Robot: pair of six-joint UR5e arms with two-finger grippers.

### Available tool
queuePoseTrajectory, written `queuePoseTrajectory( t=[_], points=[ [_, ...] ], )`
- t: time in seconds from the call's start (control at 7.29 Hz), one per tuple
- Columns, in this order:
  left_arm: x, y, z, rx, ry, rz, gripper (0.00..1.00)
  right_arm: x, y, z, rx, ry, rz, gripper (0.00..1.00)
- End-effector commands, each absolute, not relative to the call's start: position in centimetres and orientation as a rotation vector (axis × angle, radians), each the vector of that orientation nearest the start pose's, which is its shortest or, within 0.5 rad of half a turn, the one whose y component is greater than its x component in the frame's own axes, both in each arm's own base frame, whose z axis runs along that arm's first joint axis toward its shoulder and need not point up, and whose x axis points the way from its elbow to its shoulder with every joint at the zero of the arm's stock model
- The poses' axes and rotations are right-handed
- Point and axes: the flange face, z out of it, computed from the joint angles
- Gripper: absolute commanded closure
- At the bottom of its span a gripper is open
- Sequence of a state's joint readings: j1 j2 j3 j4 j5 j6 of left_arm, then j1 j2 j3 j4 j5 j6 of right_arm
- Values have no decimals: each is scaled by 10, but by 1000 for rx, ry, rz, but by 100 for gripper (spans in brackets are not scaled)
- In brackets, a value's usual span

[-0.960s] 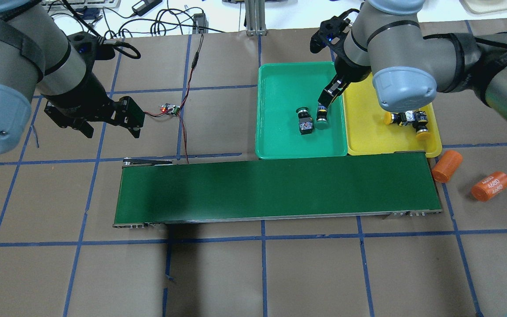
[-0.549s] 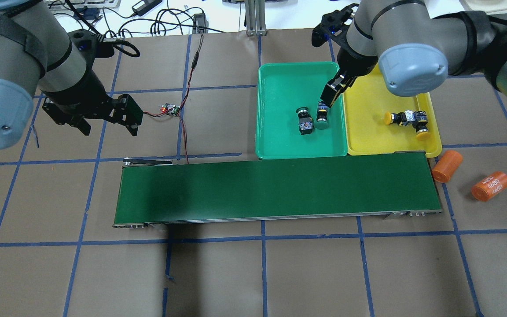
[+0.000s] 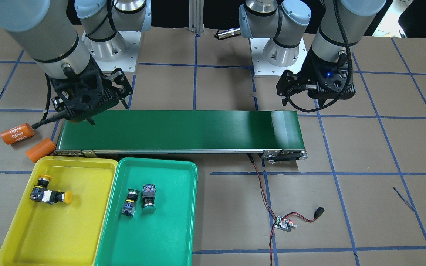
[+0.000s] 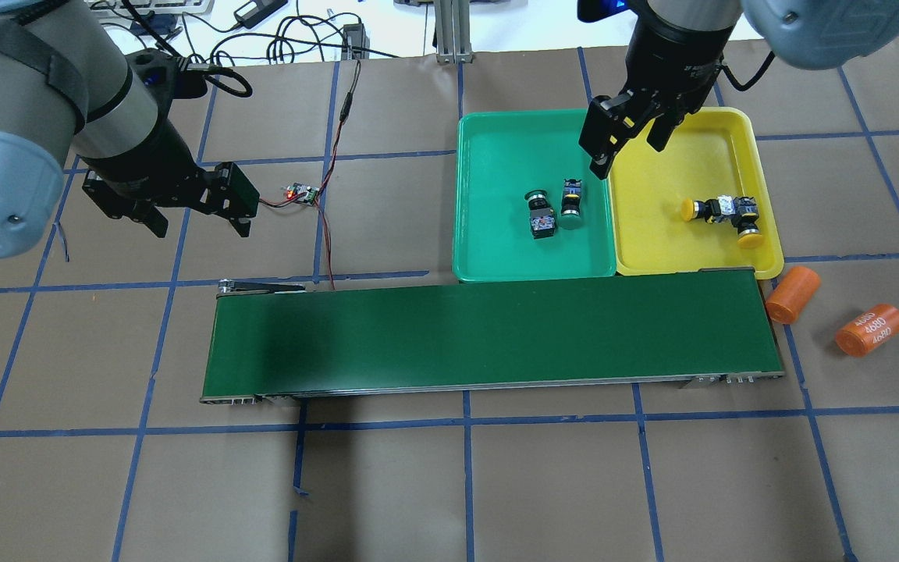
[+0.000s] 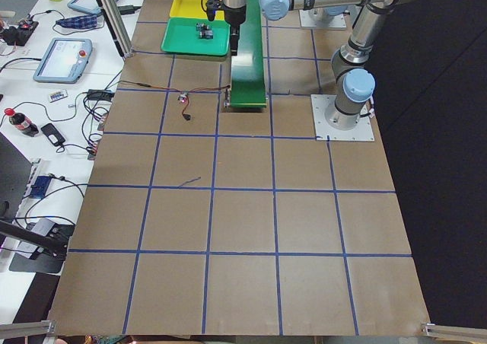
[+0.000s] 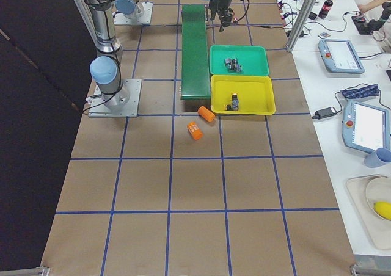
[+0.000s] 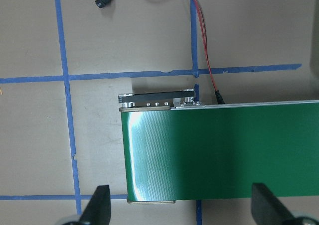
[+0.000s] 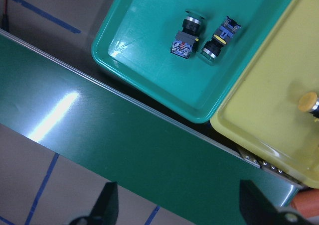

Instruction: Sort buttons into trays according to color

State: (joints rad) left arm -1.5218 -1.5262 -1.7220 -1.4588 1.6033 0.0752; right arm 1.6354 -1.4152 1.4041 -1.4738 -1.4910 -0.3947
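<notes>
We judge sorting finished: the green buttons (image 4: 541,215) lie side by side, long axes near-to-far, in the green tray (image 4: 496,125), the yellow buttons (image 4: 719,208) in the yellow tray (image 4: 738,119), all below our raised, empty, spread-jawed right gripper (image 4: 627,148), the left gripper (image 4: 200,222), likewise spread, well left.

Green buttons (image 4: 541,215): green tray (image 4: 496,156); yellow buttons (image 4: 723,209): yellow tray (image 4: 699,168)

Overhead: from rear, looking forward and down on desk (image 4: 106,484). Front-facing: opposite side, steep. Side views: far, from desk ends. Wrist views: close, straight down, sharing conveyor belt (image 7: 224,150)
</notes>
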Motion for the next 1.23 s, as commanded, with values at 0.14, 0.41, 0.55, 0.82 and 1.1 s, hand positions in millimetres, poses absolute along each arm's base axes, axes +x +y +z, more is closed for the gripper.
queuePoseTrajectory(
  t=[0.14,0.41,0.55,0.82,1.1],
  points=[
    [-107,-477,445,40,3109,-4,0,171,-528,476,-116,3132,214,0],
    [-107,-476,445,43,3109,-6,0,173,-523,474,10,3123,259,0],
    [-107,-475,443,43,3108,1,0,173,-524,473,-9,3124,251,0],
    [-107,-476,444,43,3107,-4,0,173,-530,479,-15,3121,165,0],
    [-107,-475,444,43,3107,-4,0,174,-531,477,-15,3119,172,0]
  ],
)
